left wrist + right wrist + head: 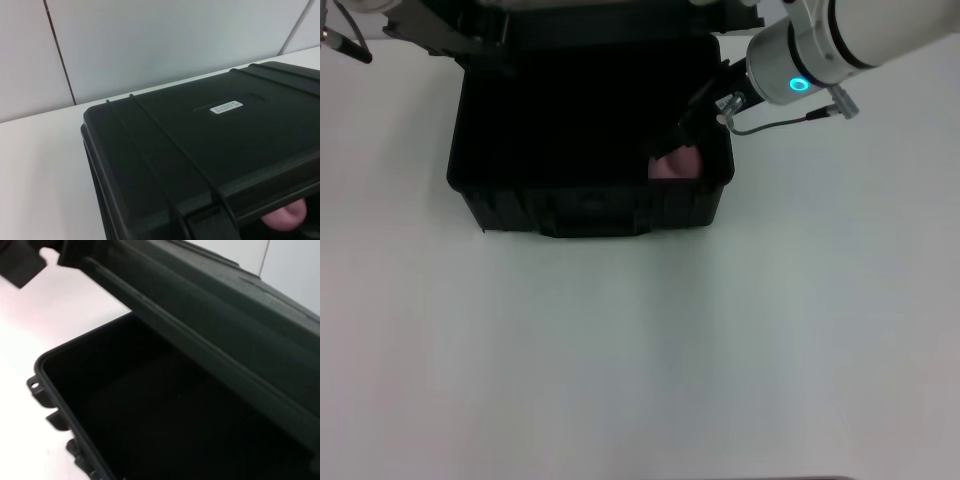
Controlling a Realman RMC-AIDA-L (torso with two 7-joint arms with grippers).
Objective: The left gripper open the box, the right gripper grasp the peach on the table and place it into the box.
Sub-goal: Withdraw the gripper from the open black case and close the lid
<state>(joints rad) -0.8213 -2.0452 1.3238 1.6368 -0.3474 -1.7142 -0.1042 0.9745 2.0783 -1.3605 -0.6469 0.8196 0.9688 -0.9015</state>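
The right hand (678,143) reaches into the open box (490,200), its gripper open beside the peach (678,165) near the front right corner; the left hand is out of sight, apparently at the lid (200,135).

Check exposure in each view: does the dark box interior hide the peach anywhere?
Head view: box interior is crushed to black, yet the peach reads pink under the right end effector. Left wrist view: lid evenly lit, a sliver of peach visible. Right wrist view: interior black, no peach seen.
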